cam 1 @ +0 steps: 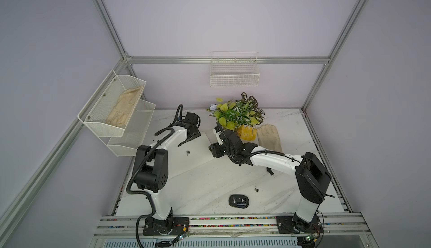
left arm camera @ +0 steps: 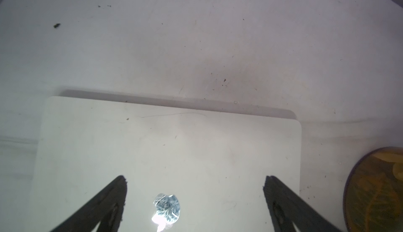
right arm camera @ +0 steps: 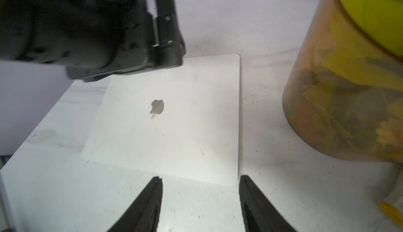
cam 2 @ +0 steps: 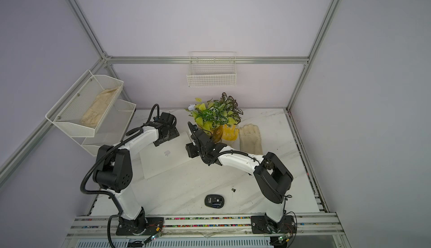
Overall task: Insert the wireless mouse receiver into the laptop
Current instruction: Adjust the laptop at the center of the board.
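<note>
The left tool (left arm camera: 195, 179) hangs over the closed laptop (right arm camera: 174, 121), the right tool (right arm camera: 200, 179) at its right edge, both gaping empty. The wireless mouse receiver (cam 1: 256, 190) lies on the near counter (cam 1: 210, 183) beside the mouse (cam 1: 238, 201); fetching it seems next, needing a fine pinch.

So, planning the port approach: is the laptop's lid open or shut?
Shut: the laptop lies flat, lid down, logo facing up in both wrist views.
</note>
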### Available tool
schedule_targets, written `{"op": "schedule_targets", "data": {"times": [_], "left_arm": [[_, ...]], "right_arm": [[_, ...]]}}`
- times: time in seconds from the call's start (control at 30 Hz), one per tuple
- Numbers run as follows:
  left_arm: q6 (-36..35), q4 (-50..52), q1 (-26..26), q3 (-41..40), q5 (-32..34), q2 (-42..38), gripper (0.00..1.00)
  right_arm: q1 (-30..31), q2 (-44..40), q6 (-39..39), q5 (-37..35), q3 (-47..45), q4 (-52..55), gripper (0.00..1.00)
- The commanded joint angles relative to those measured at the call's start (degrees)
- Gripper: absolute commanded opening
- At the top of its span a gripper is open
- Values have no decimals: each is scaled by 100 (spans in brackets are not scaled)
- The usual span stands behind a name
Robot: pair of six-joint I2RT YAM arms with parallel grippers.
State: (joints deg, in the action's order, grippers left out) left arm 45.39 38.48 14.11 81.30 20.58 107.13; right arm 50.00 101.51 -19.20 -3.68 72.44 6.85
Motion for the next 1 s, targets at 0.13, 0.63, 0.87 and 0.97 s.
{"op": "schedule_targets", "data": {"times": [0.13, 0.63, 0.87, 0.97], "left_arm": [[-633, 278, -70, 1568, -178, 1265, 100], [-854, 1242, -572, 3482, -801, 3004, 97], [-986, 1843, -577, 3715, -1324, 3286, 96], [-1184, 1843, -490, 3267, -1416, 3096, 95]], "right_arm": [[211, -676, -161, 223, -693, -306, 62], [287, -628, -285, 454, -802, -360, 64], [283, -770, -212, 286, -871, -346, 64], [283, -823, -180, 222, -856, -364, 65]]}}
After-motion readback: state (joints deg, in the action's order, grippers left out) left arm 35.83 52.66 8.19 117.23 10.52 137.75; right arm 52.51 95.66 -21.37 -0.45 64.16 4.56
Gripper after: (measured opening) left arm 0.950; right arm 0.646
